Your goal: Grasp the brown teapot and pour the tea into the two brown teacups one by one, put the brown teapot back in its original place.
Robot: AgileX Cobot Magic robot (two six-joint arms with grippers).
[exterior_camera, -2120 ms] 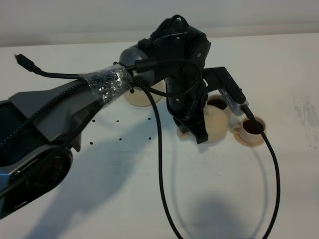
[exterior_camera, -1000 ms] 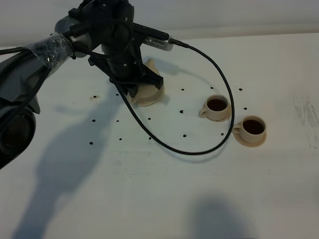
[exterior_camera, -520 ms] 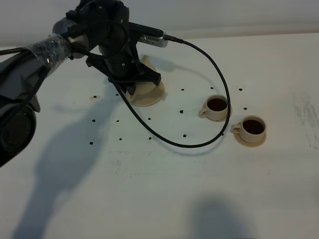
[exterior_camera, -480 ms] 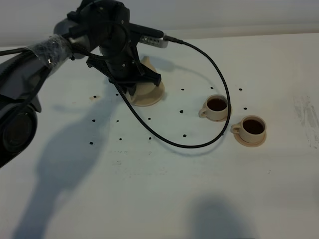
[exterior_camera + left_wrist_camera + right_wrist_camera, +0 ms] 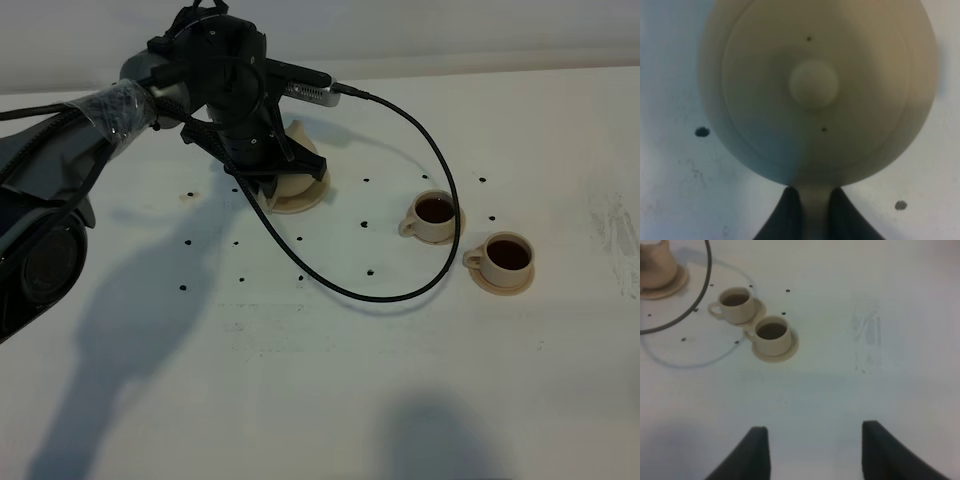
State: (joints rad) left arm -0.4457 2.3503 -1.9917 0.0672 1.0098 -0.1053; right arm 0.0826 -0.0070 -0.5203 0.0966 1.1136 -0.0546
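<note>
Black cable (image 5: 420,200) loops btwn teapot (image 5: 290,175) & teacups (image 5: 470,235).

We see the squat round tan clay teapot (image 5: 292,170) standing on its wide flat round tan saucer (image 5: 305,199) at the back left of the white table (image 5: 330,390). Directly over it hangs the black left gripper (image 5: 810,212), closed on the teapot's handle. To the right, well apart, stand two small tan teacups on small round saucers: one (image 5: 434,215) nearer the teapot, the other (image 5: 505,258) just beside it, further right and nearer the front. A black cable (image 5: 440,180) loops between teapot and cups.
</note>
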